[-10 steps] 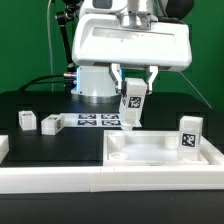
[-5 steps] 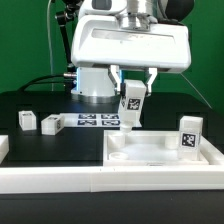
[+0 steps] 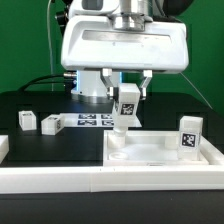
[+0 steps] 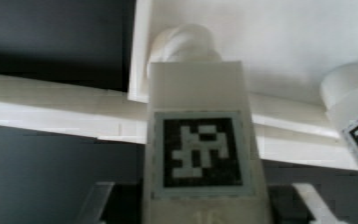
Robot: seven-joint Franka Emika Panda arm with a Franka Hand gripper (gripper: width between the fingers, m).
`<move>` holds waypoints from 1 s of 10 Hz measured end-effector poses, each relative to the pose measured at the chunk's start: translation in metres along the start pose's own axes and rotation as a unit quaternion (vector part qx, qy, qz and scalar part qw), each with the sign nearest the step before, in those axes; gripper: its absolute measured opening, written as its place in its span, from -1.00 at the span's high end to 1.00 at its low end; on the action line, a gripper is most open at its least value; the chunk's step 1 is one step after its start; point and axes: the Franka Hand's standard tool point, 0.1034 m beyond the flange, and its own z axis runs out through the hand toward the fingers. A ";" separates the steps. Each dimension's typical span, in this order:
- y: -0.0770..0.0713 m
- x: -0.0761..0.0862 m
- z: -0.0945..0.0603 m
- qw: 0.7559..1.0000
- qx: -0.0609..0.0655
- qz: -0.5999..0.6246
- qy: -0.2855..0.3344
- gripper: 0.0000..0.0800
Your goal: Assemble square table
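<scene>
Gripper [image 3: 127, 96]: clamped on table leg [image 3: 122, 115]
Change: table leg carried toward the exterior view's left, tip now at the tabletop [image 3: 160, 152] far corner
Meaning: probably lining up to screw in
Loose legs [image 3: 27, 121]: off the tabletop

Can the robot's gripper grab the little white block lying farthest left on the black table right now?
Probably not yet. The gripper is shut on another leg, over the slab. Nothing covers the block at the exterior view's far left, so once that leg is released the way looks free.
</scene>
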 end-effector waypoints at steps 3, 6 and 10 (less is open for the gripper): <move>-0.001 -0.001 0.001 1.000 -0.001 -0.002 0.001 0.27; 0.019 -0.005 0.010 0.999 0.018 0.013 -0.031 0.27; 0.019 0.006 0.016 0.999 0.020 0.016 -0.024 0.27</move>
